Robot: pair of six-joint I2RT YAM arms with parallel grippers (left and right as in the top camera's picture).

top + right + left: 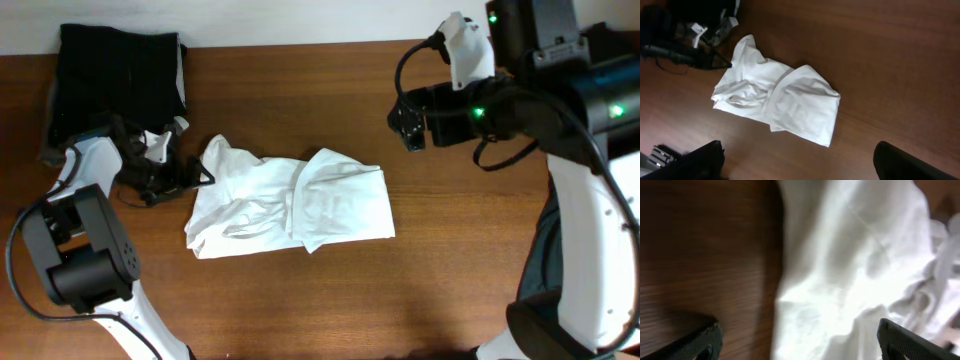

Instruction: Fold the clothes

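A wooden table [300, 310]; a crumpled white T-shirt [290, 205] lies at its centre. Left gripper [198, 178], jaws spread wide, sits at the shirt's nine o'clock edge, possibly touching. Right gripper [410, 130], also spread and empty, hovers at two o'clock.

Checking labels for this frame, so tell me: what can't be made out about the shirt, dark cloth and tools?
- Wrinkled white cotton T-shirt: collar and sleeves lost in its own folds, overhead and right wrist views; left wrist view is blurred.
- Black fabric pile: garment type unclear, overhead, too dark.
- Left tool: left wrist view's bottom edge crops its fingers; touching the shirt or not, untellable.
- Right tool: fingers cropped likewise, right wrist view.
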